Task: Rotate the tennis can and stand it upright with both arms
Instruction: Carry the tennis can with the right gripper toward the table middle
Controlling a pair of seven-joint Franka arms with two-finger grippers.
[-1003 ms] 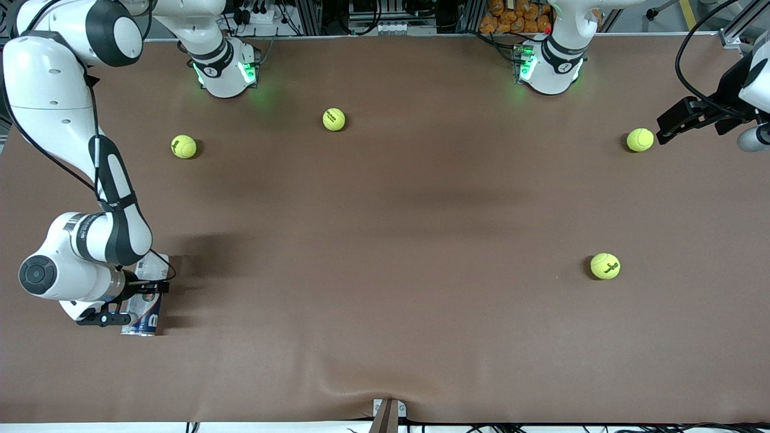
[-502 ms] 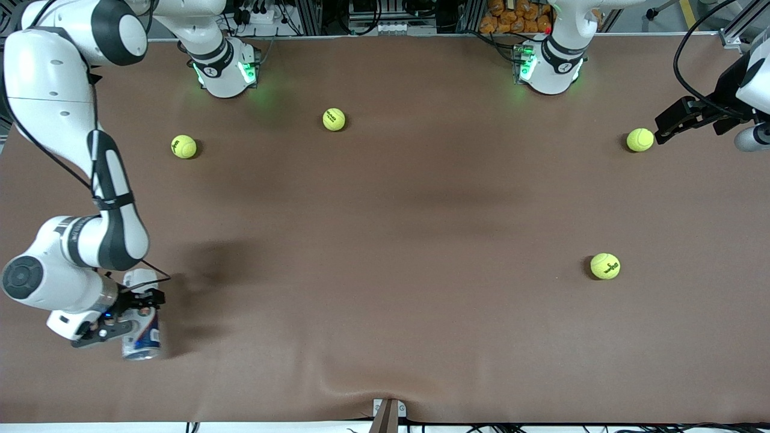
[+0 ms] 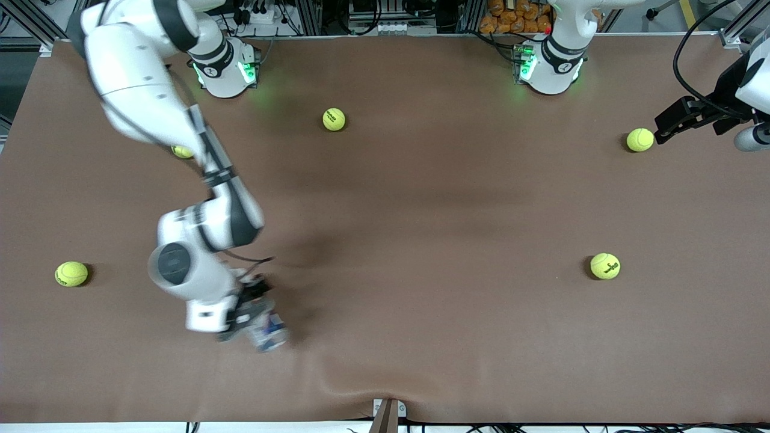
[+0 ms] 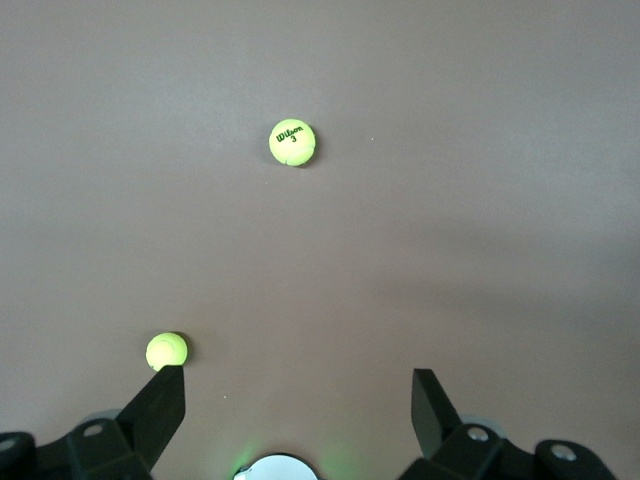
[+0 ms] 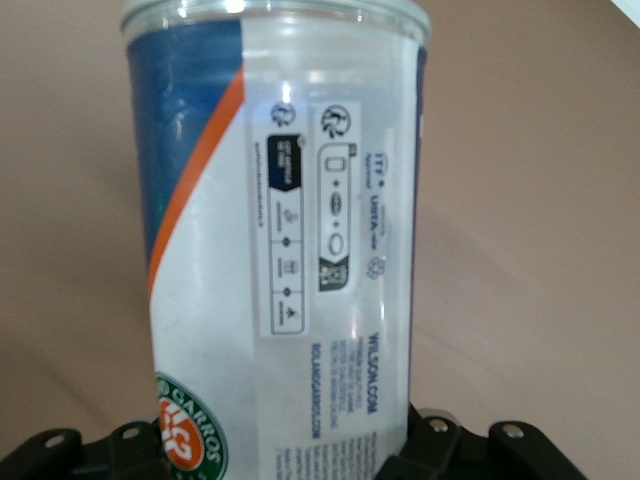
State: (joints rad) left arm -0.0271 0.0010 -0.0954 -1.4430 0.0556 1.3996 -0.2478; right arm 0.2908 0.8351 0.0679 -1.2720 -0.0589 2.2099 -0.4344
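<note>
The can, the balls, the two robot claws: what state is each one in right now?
tennis can: held by the right gripper.
right gripper: shut on the tennis can, over the table's near left part.
left gripper: open, empty, waiting at the left arm's end.
tennis balls: loose on the table.

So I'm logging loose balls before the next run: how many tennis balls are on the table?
5. One at the right arm's end, one partly hidden under the right arm, one near the bases, one by the left pincer, one nearer the camera.
</note>
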